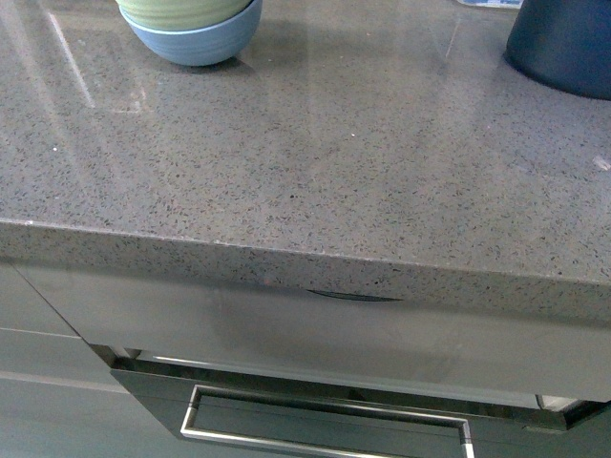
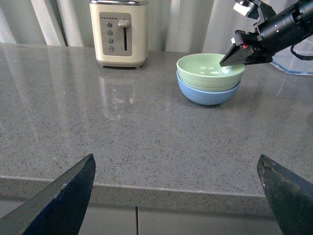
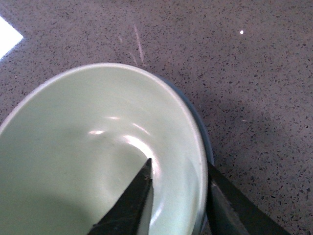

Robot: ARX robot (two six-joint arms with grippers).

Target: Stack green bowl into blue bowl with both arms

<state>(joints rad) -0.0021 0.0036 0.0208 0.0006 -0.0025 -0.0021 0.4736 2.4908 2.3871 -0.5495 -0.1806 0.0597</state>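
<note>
Green bowl (image 2: 211, 71) sits nested inside the blue bowl (image 2: 208, 94) on the speckled grey counter (image 2: 122, 137), near a cream toaster (image 2: 119, 33). The right hand (image 3: 178, 196) straddles the green rim, one finger inside and one outside, apart enough that I cannot tell whether it pinches the wall. The left hand (image 2: 176, 196) hangs wide apart, well short of the bowls. Both bowls look light, rigid and smooth, likely slippery; the rim is the natural hold.

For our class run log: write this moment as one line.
green bowl nested in blue bowl | right hand straddling green rim | left hand open, away
</note>
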